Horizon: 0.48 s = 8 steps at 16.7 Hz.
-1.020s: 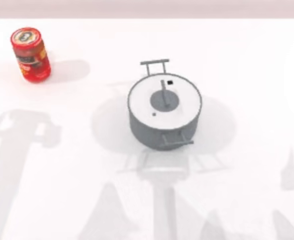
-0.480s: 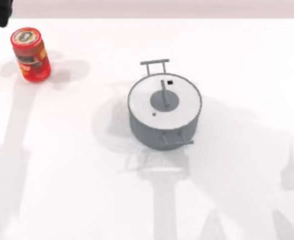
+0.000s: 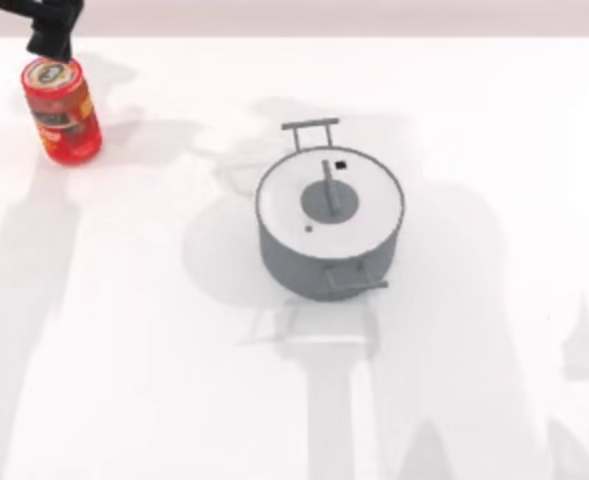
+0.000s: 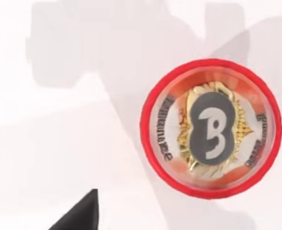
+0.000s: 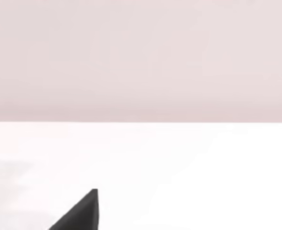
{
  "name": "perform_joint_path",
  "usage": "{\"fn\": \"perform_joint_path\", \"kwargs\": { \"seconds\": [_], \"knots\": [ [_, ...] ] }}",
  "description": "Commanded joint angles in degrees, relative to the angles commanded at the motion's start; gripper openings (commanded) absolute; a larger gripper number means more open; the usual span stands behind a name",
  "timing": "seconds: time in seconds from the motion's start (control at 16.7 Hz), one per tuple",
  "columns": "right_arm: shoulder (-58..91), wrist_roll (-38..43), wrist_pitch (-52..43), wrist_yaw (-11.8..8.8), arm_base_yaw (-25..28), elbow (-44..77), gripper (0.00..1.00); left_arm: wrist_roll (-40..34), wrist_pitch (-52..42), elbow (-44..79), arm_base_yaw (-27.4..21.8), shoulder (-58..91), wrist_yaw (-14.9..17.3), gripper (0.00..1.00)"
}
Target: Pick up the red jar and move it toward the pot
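On the white table (image 3: 154, 380), the red jar (image 3: 62, 110) stands well apart from the pot (image 3: 329, 225); the left end effector (image 3: 49, 25), spread undiscernible, should centre over the jar's lid before descending.

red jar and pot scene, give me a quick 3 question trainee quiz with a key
1. True or false: the red jar stands upright on the table.
2. Which gripper is near the jar: A left, B right?
3. Fill in: the pot has its white ____ on.

Key: 1 true. 2 A, the left gripper is above the jar at the table's far left corner, not yet holding it. 3 lid.
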Motion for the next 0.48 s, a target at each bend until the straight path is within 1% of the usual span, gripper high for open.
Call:
{"fn": "perform_joint_path", "kwargs": {
  "seconds": [0.24, 0.48],
  "knots": [
    [0.00, 0.00, 0.00, 0.00, 0.00, 0.00, 1.00, 1.62, -5.10, 11.15, 0.28, 11.26, 0.00, 1.00],
    [0.00, 0.00, 0.00, 0.00, 0.00, 0.00, 1.00, 2.02, -6.37, 14.06, 0.36, 14.16, -0.03, 1.00]
  ]
}}
